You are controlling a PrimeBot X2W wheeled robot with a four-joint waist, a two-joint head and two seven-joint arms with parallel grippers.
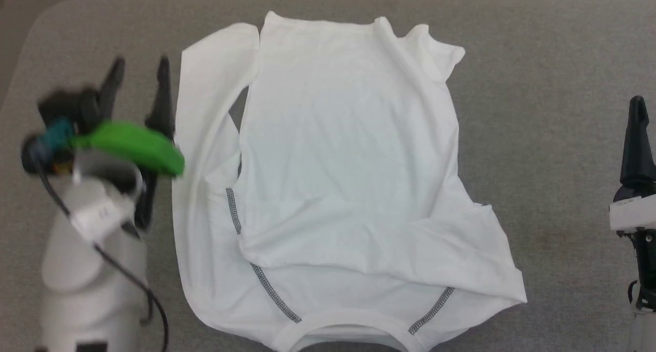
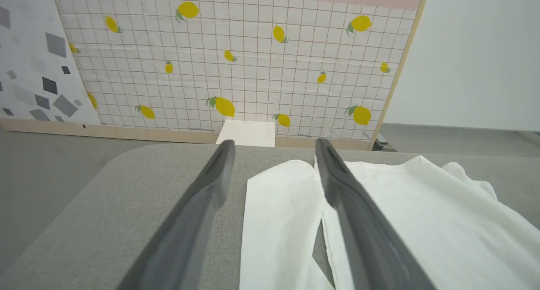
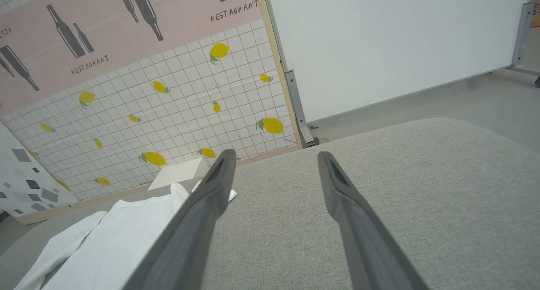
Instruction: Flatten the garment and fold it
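1. Two pairs of fingers flank one shirt, and we see nothing held in either pair.
2. Our left fingers [image 1: 163, 93] hover spread wide and empty over the grey counter [image 1: 553, 85], just beside the long sleeve [image 1: 197, 137] that runs down the shirt's left side. In the left wrist view one of these fingers [image 2: 337, 184] crosses above that sleeve [image 2: 278, 222].
3. We judge the risk here to be a shallow pinch. The fabric looks thin, so the fingers could slip off it. They could also catch the body layer along with the sleeve and drag the whole shirt sideways.
4. In the middle, the white shirt [image 1: 348, 152] lies on the counter with its neck toward us and its hem at the far side. The body is mostly smooth.
5. Further right, the fabric is bunched at the far corner and a loose flap [image 1: 482, 260] lies across the near right side. If we fold now, we expect those creases to be pressed in and the edges to come out uneven.
6. Our right fingers [image 1: 637, 137] stand wide apart and empty, well away from the shirt, over bare counter. We judge that a long reach toward the crumpled side could push the cloth into more wrinkles rather than lift it.
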